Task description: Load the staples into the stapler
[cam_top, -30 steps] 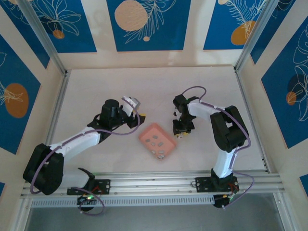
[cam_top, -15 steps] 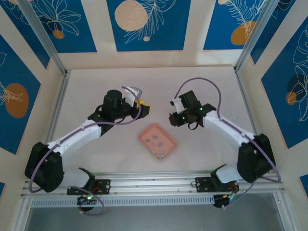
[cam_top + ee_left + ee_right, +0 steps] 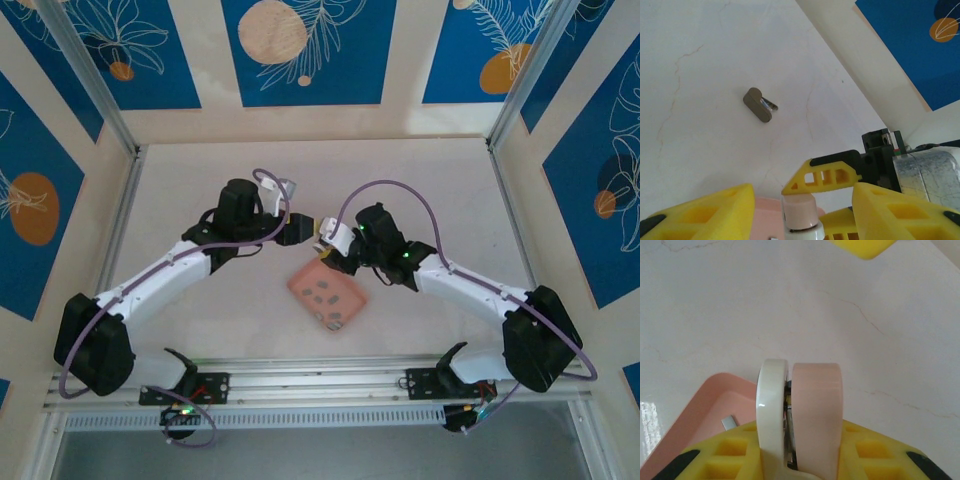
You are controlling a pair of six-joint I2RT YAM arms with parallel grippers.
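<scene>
The right end effector (image 3: 800, 440) squeezes the stapler (image 3: 805, 405) over the pink tray (image 3: 300, 281), where the staples (image 3: 325, 295) lie. The left end effector (image 3: 802, 197), wide open, should next pull the stapler open.

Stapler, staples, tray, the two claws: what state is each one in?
stapler: gripped, white and pink halves close together.
right gripper: shut on the stapler.
left gripper: open, fingers either side of the stapler's tip.
pink tray: flat on the table.
staples: lying loose in the pink tray.
</scene>
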